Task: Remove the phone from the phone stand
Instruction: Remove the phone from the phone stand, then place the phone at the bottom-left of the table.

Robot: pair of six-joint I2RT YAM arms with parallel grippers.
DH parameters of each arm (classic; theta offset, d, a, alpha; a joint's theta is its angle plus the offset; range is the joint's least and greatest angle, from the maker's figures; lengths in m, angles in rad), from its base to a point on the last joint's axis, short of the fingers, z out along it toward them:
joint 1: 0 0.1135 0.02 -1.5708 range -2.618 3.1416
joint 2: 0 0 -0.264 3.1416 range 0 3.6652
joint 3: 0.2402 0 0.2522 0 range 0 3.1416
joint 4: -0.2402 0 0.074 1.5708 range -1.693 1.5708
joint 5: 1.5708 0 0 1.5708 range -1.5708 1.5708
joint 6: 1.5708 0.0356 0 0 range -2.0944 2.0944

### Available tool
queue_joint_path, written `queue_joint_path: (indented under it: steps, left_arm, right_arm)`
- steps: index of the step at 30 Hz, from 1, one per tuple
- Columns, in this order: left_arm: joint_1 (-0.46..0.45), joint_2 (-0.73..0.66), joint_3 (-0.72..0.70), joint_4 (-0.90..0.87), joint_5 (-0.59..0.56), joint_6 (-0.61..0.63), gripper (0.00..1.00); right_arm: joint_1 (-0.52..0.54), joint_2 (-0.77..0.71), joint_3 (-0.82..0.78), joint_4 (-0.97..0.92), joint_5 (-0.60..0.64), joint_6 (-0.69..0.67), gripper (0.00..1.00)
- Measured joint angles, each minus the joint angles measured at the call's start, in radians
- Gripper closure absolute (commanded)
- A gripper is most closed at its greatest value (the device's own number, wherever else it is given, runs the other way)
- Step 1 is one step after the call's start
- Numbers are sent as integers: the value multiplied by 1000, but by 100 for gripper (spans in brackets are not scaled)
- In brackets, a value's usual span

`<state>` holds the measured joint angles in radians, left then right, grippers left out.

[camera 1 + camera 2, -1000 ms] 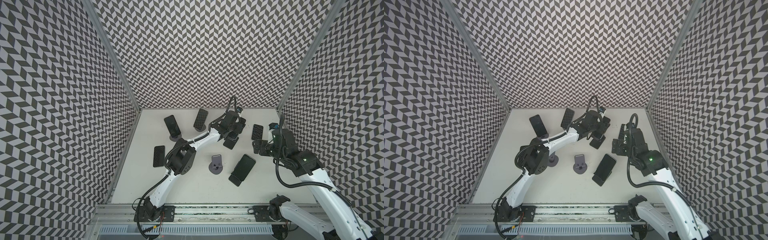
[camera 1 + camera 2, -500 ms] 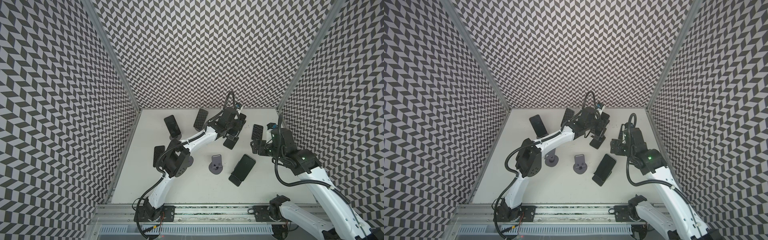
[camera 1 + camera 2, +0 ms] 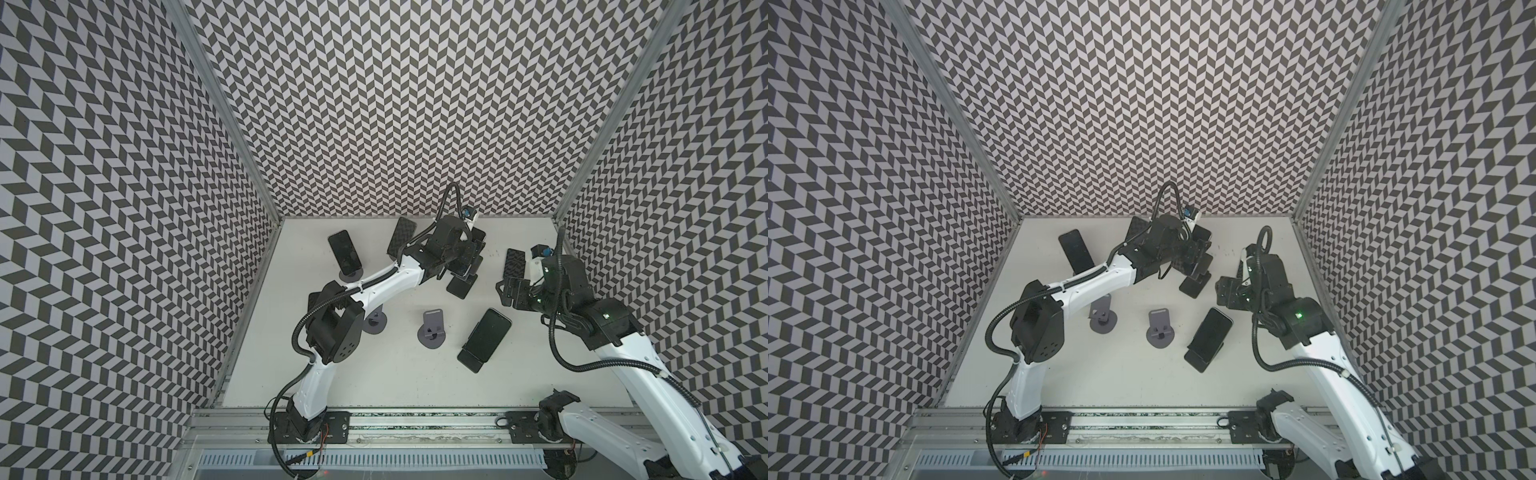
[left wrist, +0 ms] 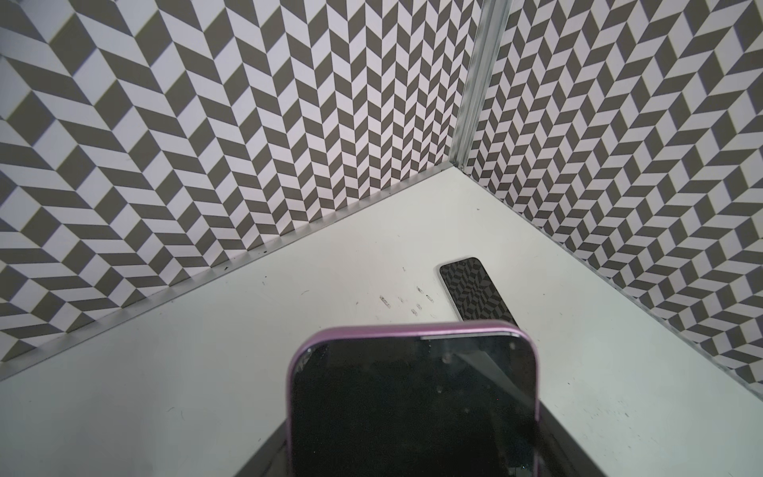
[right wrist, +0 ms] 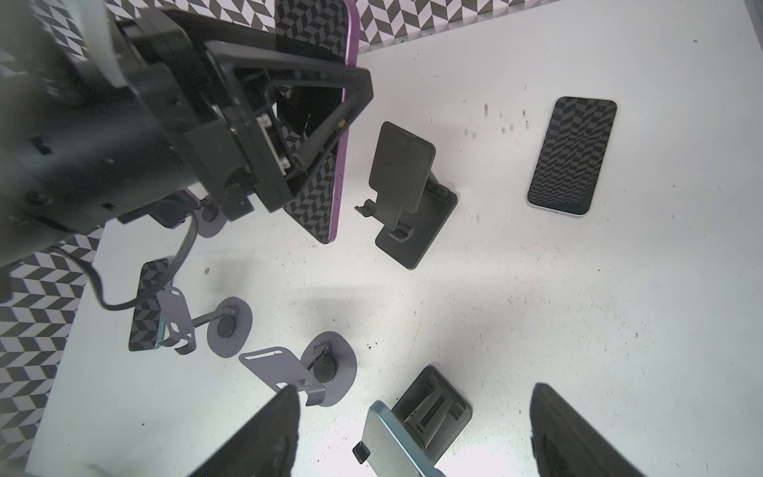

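Our left arm [image 3: 386, 282] bends at the elbow and stretches toward the far middle, its left gripper [image 3: 467, 259] aloft, clamped on the phone [image 4: 413, 404]. Our right arm [image 3: 648, 374] extends from the near right, its right gripper [image 5: 415, 388] pointing left, fingers [image 5: 272, 429] spread and empty.

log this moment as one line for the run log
left gripper: shut on purple phone | purple phone: held clear of black stand | right gripper: open, empty
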<state>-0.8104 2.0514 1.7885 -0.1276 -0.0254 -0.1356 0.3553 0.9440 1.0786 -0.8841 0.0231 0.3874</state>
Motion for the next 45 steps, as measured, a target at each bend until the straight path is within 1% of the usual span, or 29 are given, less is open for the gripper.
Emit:
queue_joint_path:
  steps: [12,19,24,28,31,37,45]
  left_arm:
    - [20,-159,-157,13,-12,-15,54]
    - [40,-281,-261,14,-35,-15,54]
    - [47,-407,-354,-6,-71,-16,54]
    - [47,-537,-461,-25,-110,-20,54]
    - [47,-638,-536,-57,-143,-34,54]
    - [49,-793,-631,-129,-206,-72,54]
    - [52,-937,-725,-231,-277,-135,54]
  right_arm:
    - [1,2,0,26,-43,23,17]
    - [2,47,21,57,-81,46,19]
    - [2,84,66,63,-86,46,19]
    - [6,118,118,78,-85,42,19]
    - [23,154,156,96,-89,43,20]
    - [63,239,207,142,-102,45,21]
    - [187,365,300,177,-97,44,21]
